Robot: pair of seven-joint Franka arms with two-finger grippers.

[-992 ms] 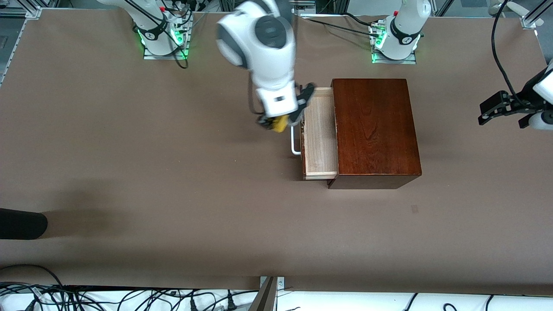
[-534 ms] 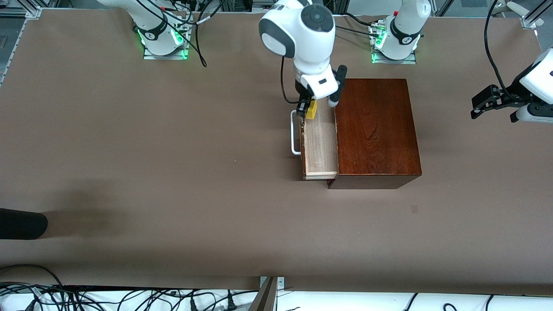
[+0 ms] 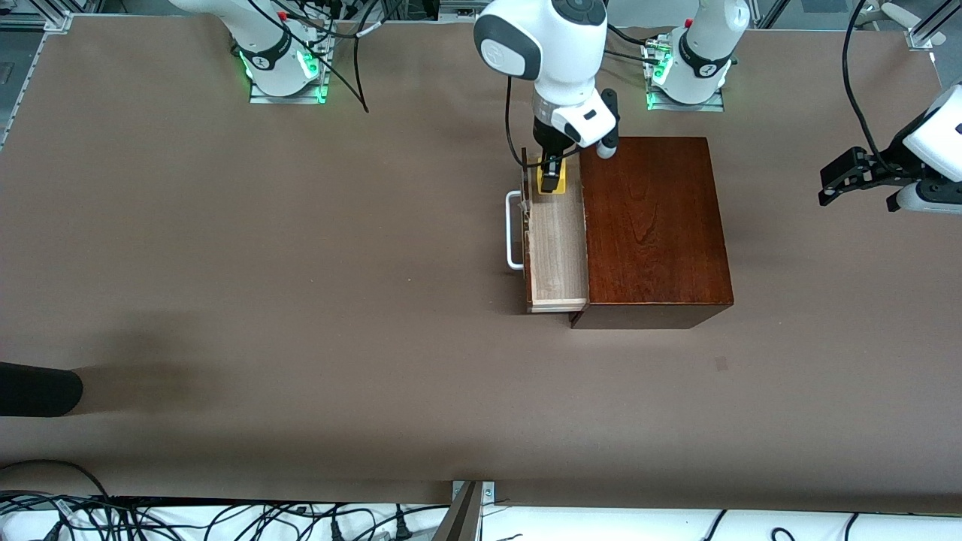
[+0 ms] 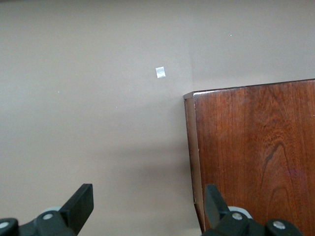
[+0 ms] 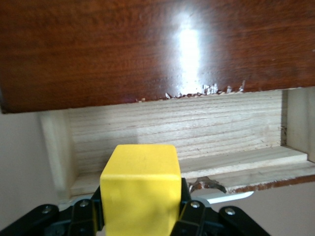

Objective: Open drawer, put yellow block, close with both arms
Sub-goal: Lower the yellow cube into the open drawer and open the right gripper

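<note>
While over the open drawer (image 3: 558, 248) | right jaws (image 3: 551, 177) clamp yellow block (image 3: 552, 182) | left jaws (image 3: 849, 176) spread, empty

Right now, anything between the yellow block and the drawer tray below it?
Nothing visible. The right gripper holds the yellow block over the end of the open drawer farther from the front camera; bare wood shows beneath. The left gripper waits open, over the table past the box.

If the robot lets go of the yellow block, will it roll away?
Probably not: the yellow block has flat faces, so it should sit still. It looks stiff, keeping its shape in the right pincer. The drawer walls would likely stop any slide.
</note>
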